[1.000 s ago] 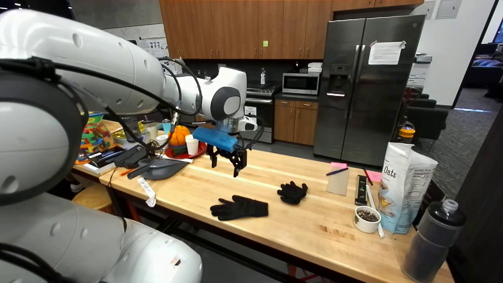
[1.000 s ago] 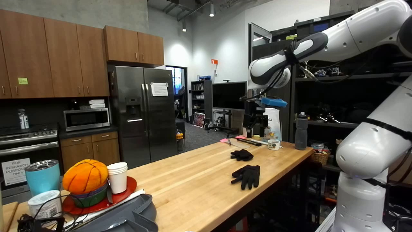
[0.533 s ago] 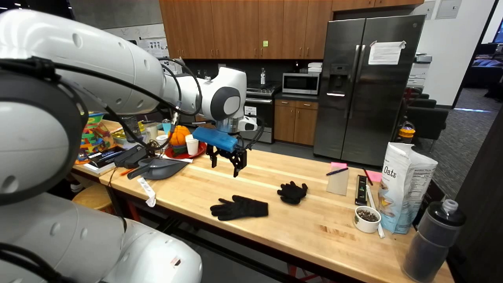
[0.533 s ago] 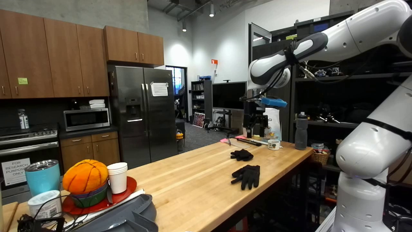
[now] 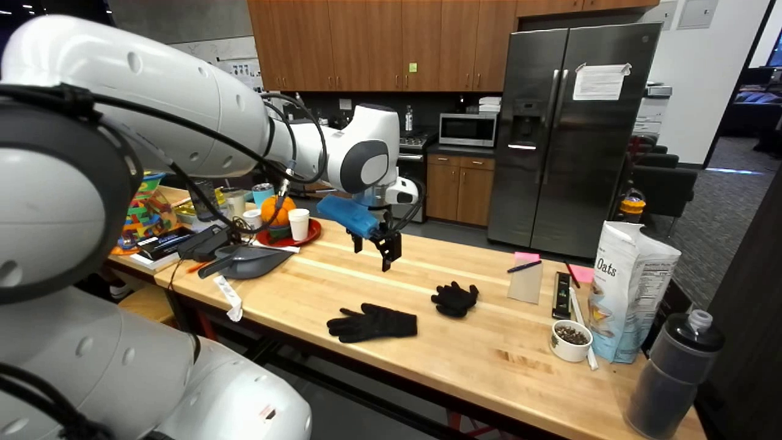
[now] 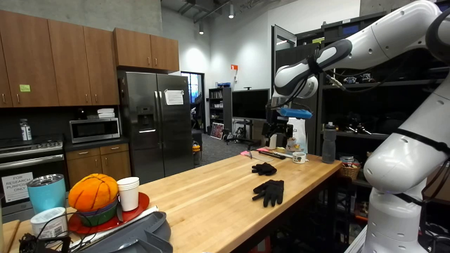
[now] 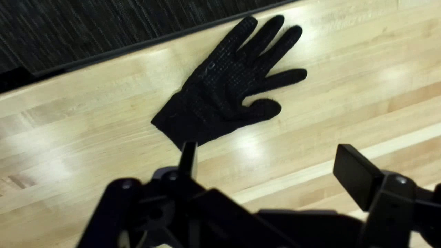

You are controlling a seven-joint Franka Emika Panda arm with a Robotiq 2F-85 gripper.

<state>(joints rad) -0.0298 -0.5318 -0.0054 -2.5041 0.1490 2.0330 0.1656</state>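
Gripper hangs empty, jaws spread — near glove lies flat, far glove bunched, likely because fabric's limp.

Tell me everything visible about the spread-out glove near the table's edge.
The black glove looks like knit fabric, with a faint grid texture and a plainer cuff. It lies flat on the wooden table near the edge, thumb and four fingers splayed. Only the table touches it; the open tool hangs higher, clear of it.
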